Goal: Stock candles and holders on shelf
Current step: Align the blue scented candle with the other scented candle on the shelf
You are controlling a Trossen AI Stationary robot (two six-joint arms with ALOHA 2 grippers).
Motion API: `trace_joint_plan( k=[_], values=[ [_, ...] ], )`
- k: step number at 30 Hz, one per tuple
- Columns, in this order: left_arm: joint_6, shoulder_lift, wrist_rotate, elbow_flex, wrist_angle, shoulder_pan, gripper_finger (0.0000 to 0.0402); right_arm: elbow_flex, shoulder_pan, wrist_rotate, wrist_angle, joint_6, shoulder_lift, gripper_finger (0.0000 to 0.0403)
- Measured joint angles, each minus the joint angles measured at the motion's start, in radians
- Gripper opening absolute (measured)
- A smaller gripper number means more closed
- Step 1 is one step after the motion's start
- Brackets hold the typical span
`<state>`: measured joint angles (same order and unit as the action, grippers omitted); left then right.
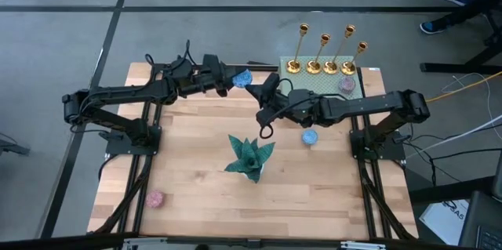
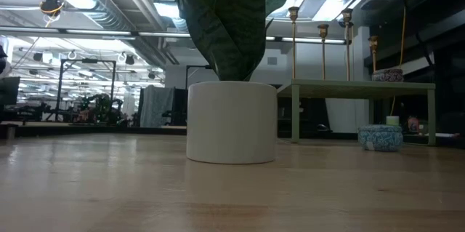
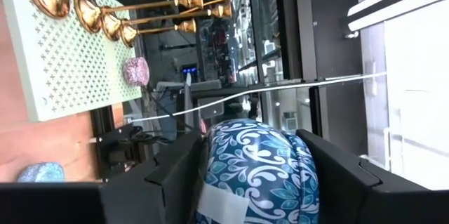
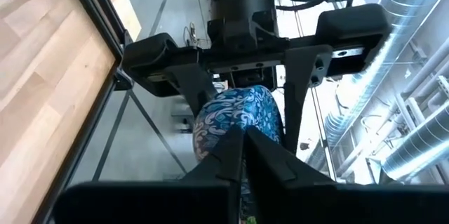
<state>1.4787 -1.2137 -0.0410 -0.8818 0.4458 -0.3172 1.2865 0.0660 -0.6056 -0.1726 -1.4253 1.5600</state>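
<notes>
Blue candle (image 1: 241, 78) clamped in left end effector (image 1: 235, 79); right end effector (image 1: 256, 90) closed just beside.

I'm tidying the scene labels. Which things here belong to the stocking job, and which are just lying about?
Job:
shelf
four gold holders on it
mauve candle on it
blue candle in the left tool
blue candle on the table
pink candle

Lying about:
teal plant ornament
</notes>
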Motion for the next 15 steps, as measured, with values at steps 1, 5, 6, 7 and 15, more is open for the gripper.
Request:
trace_joint_plan(
  k=[1,5,6,7,15],
  values=[
    [0.000,0.000,0.005,0.000,0.000,0.000,0.0205,0.000,-0.002,0.000,-0.001,0.000,0.000,0.0015],
    [0.001,0.000,0.013,0.000,0.002,0.000,0.0196,0.000,-0.003,0.000,-0.006,0.001,-0.001,0.0034],
    [0.002,0.000,0.012,0.000,0.003,0.000,0.0196,0.000,-0.003,0.000,-0.007,0.001,-0.001,0.0042],
    [0.004,0.000,0.012,0.000,0.004,-0.001,0.0195,0.000,-0.003,0.000,-0.007,0.002,-0.001,0.0051],
    [0.019,0.000,0.022,0.000,0.012,0.000,0.0191,0.000,-0.004,-0.004,-0.002,0.038,0.001,0.0136]
  ],
)
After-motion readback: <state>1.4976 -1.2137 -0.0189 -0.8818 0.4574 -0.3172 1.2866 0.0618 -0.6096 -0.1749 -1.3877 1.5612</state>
